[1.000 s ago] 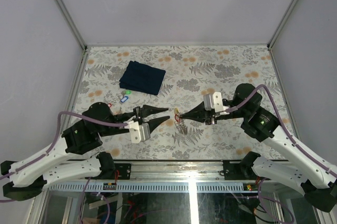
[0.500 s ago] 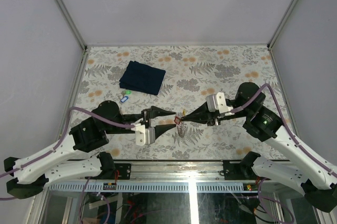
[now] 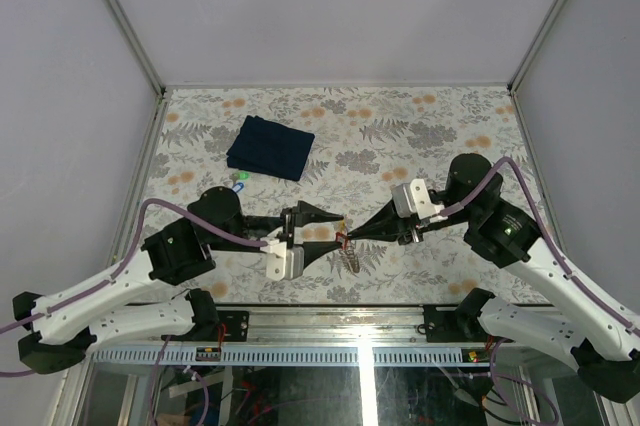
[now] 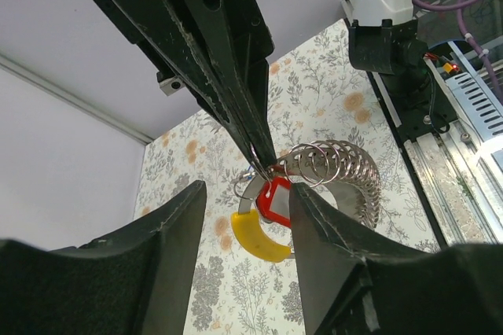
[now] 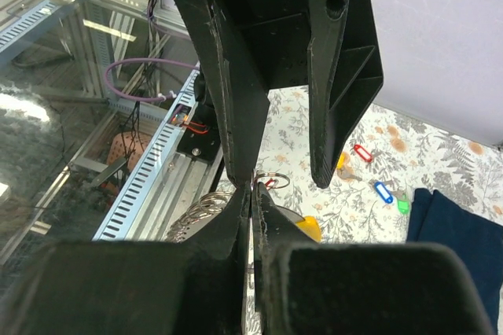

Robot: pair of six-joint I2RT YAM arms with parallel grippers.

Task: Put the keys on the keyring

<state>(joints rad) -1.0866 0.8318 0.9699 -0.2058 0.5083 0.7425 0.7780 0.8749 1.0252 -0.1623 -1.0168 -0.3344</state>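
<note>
Matte black fingers of the left gripper (image 4: 247, 193) stand apart around a glossy red plastic key tag (image 4: 277, 201) and a curved yellow tag (image 4: 255, 239), both at the thin grey metal keyring (image 4: 346, 171). The closed right gripper (image 4: 258, 163) pinches the keyring. The right wrist view, unlike the left, shows loose tagged keys (image 5: 362, 152) beyond, near a folded dark blue cloth (image 5: 464, 233).

At table (image 3: 450, 136) centre, the L gripper (image 3: 334, 232) jaws stood apart, but the gap was taken up by the R gripper (image 3: 351, 235) tip (clamped on the keyring (image 4: 346, 170)) w/ red and yellow keys (image 4: 275, 201) hanging there: no straight pass-through. The cloth (image 3: 270, 147) blocked the far-left area, w/ loose keys (image 3: 239, 184) just beside its near edge. The far-right surface gave unobstructed approach.
</note>
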